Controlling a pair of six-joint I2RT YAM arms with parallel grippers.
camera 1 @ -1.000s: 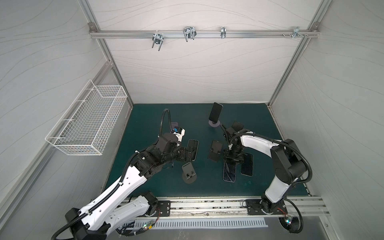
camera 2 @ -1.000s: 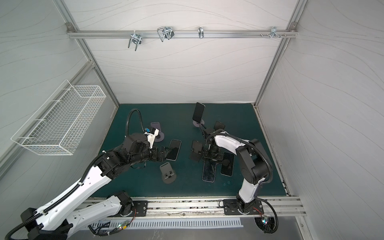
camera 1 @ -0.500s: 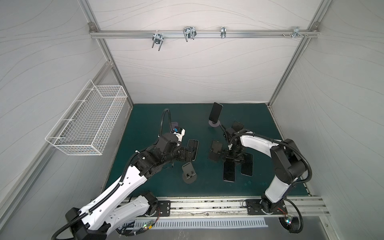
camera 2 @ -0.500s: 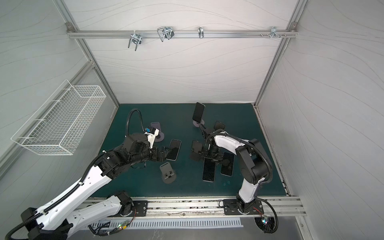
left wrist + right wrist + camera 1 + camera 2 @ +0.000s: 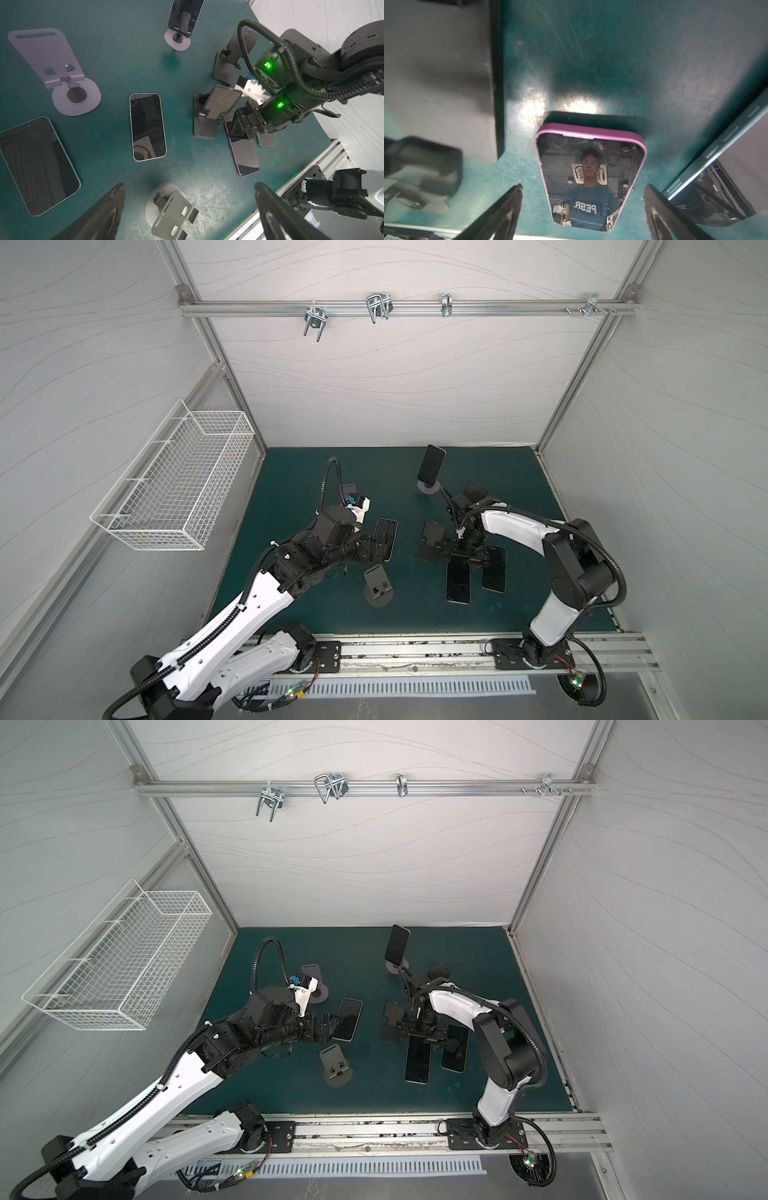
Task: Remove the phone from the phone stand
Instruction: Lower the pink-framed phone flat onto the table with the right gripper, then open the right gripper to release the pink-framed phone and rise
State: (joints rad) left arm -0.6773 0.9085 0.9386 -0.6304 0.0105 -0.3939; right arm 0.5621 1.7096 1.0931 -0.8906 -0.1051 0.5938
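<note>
One phone [image 5: 432,463] is not yet off: it leans upright on the round-footed phone stand [image 5: 428,488] at the back of the bench [image 5: 291,472]. Right gripper [image 5: 583,187] sits well apart from that stand, on its robot-base side, low over a purple-cased phone [image 5: 244,151] lying flat. Its jaws are spread wide with a clear gap each side, holding nothing. Left gripper [image 5: 189,185] is well apart from the stand, also wide open and empty. Risks, as I judge them: rising from here, the right gripper may clip the black folding stand [image 5: 222,99] just beside it, or nudge the flat phone. Going for the stand's phone, a side-on or low grip could tip the slim stand over, and the glossy glass may slip. Hard to see: how the stand's lip holds the phone, too small in both top views. The phone's top is cut off in the left wrist view, the right gripper's fingers hide under its wrist from above, and the right wrist view is blurred at the edges.
</note>
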